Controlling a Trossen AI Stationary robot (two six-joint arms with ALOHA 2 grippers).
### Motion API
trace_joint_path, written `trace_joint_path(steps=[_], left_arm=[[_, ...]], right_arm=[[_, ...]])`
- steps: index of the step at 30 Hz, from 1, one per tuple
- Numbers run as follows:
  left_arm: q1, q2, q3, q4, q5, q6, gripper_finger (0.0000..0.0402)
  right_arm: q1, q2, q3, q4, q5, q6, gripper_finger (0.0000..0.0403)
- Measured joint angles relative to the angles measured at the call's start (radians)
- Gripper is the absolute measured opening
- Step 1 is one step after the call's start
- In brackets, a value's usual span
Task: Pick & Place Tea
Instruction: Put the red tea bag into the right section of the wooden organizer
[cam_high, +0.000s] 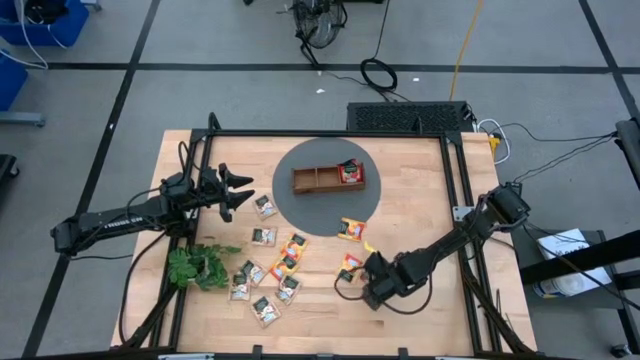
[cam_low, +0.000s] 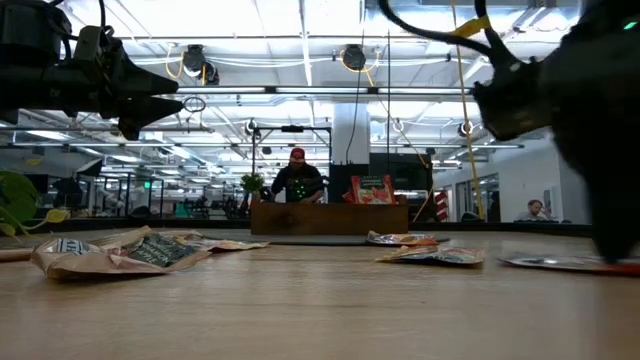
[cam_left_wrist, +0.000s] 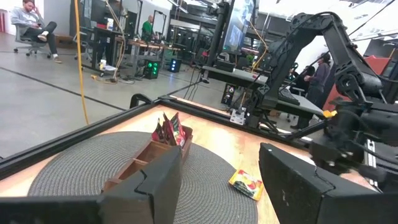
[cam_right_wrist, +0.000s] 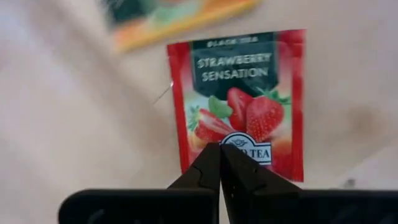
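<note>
My right gripper (cam_right_wrist: 219, 151) points down with its fingers shut, right over a red strawberry tea sachet (cam_right_wrist: 242, 106) that lies flat on the wooden table near its front. Just beyond it lies an orange-yellow sachet (cam_right_wrist: 180, 18). In the high view this gripper (cam_high: 373, 290) stands at the front, right of the middle. A brown wooden tray (cam_high: 310, 181) rests on a round grey mat (cam_high: 300, 158), with red sachets (cam_high: 350, 172) standing in its right compartment. My left gripper (cam_high: 240, 192) hangs open and level over the table's left side, holding nothing. My right gripper has its shut fingertips (cam_right_wrist: 211, 163) over the red sachet's near edge (cam_right_wrist: 205, 167), coming from above and pointing down. The sachet lies flat on the table. Whether the tips touch it, I cannot tell.
Several loose sachets (cam_high: 268, 272) lie scattered at the front left, beside a green plant sprig (cam_high: 195, 266). An orange-yellow sachet (cam_high: 351, 230) lies at the mat's front edge. A black frame (cam_high: 455, 170) borders the table. People show in the room behind.
</note>
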Motion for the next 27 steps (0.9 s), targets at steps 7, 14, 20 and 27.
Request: trace_joint_path(steps=[7, 14, 20, 27], left_arm=[[0.0, 0.0, 0.0, 0.0, 0.0, 0.0, 0.0214], [0.0, 0.0, 0.0, 0.0, 0.0, 0.0, 0.0214], [0.0, 0.0, 0.0, 0.0, 0.0, 0.0, 0.0214], [0.0, 0.0, 0.0, 0.0, 0.0, 0.0, 0.0214]], right_arm=[[-0.016, 0.002, -0.003, 0.024, 0.166, -0.042, 0.0], [-0.051, -0.041, -0.002, 0.072, 0.129, -0.21, 0.0001], [-0.084, -0.147, 0.024, 0.072, 0.115, -0.317, 0.0052], [-0.125, -0.192, 0.03, 0.285, 0.11, -0.439, 0.02]])
